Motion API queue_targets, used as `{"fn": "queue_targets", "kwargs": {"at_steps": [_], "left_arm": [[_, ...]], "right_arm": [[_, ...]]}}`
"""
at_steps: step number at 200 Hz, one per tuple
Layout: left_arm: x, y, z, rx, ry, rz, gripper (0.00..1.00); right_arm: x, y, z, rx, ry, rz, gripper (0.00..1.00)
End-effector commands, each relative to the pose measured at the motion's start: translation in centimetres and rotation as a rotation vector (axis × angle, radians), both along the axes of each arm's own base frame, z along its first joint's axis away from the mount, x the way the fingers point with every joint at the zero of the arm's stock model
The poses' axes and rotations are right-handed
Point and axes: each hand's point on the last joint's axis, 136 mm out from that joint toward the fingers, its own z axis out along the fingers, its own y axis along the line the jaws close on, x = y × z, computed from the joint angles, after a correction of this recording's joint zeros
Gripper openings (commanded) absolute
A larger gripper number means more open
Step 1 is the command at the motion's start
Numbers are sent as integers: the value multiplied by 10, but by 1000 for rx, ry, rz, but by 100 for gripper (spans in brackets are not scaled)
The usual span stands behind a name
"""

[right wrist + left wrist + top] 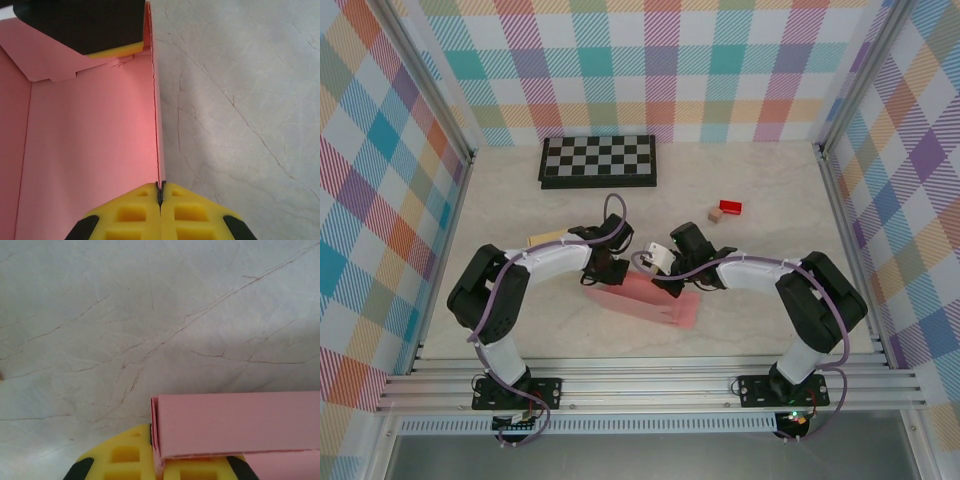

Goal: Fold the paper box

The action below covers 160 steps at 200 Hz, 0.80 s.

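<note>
Low in the top view, just below centre on the pale veined table [760, 180]: the box [665, 310] — pink, thin paper, only half formed. Lying aslant, left end higher in the frame, right end lower and nearer the bottom edge. Trough-shaped, with long walls raised along its upper and lower sides.

At the box's upper left end, the left gripper [608, 278], clenched on the paper. Seen from the left wrist at bottom centre: left gripper [157, 462], yellow pads [125, 455] pinching the end of a doubled pink wall of the box [235, 425]. Folded back on itself at the left edge, the layers showing as thin lines; crisp along the crease, smooth and unmarked on the face, running off the right side of the frame.

Just right of that, the right gripper [665, 288], likewise clamped on the box. Seen from the right wrist at bottom centre: right gripper [160, 192], yellow pads [135, 215] pressed together on the edge of a single upright wall. Left of that wall, the broad pink floor of the box [85, 150]; toward the upper left, a flap with a small notched edge, and a crease down the far left.

Farther up the top view, right of centre: a red block [730, 207] with a tan block [715, 213] just beside it, well apart from the box.

Farthest, upper centre — a chessboard [598, 160], flat near the back wall.
</note>
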Motion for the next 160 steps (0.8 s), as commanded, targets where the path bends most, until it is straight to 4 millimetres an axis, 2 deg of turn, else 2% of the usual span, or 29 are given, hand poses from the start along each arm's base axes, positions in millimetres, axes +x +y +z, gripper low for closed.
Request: {"fn": "queue_targets", "kwargs": {"at_steps": [1, 14, 35, 52, 73, 99, 131, 160], "left_arm": [[-7, 4, -4, 29, 31, 26, 0], [-2, -1, 3, 25, 2, 25, 0], [12, -1, 20, 66, -110, 11, 0], [23, 3, 39, 106, -234, 6, 0], [34, 1, 68, 93, -397, -9, 0], [47, -2, 119, -7, -635, 3, 0], [42, -9, 179, -206, -903, -49, 0], [34, -9, 206, -270, -1024, -91, 0]], "right_arm": [[3, 8, 13, 54, -17, -15, 0], [5, 10, 20, 74, -17, -34, 3], [9, 11, 39, 113, -22, -82, 15], [10, 10, 58, 140, -32, -102, 21], [8, 10, 87, 182, -40, -113, 29], [2, 6, 131, 233, -65, -121, 35], [-2, -8, 169, 212, -108, -135, 42], [-2, -17, 193, 218, -113, -139, 44]]}}
